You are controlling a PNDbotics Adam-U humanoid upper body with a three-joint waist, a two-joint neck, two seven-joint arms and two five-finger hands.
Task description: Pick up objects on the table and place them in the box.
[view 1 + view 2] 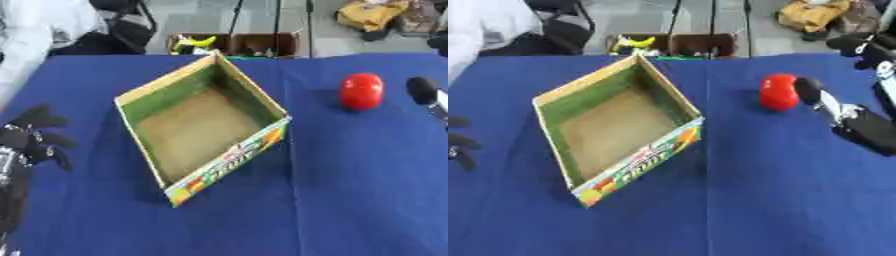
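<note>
Bench (350,200) is covered by a blue cloth. An open cardboard box (203,131) with green inner walls and a printed fruit label on its near side is set at the centre, turned diagonally; nothing is seen inside it.

A red rounded object (779,92), possibly a fruit or pepper, is located at about 2 o'clock from the box, resting on the cloth and well apart from the box.

Right hand (824,102) is seen entering from 3 o'clock. One black fingertip lies just beside the red object on its right side; contact cannot be confirmed. The fingers appear extended and apart, with nothing enclosed. A further dark finger part is seen at the upper right edge in the right eye view.

Left hand (35,135) is noted at 9 o'clock of the box, near the left edge, above the cloth. Its black fingers are spread and somewhat bent, holding nothing.

Crates (234,45) with yellow items are seen on the floor beyond the bench, at 12 o'clock.
</note>
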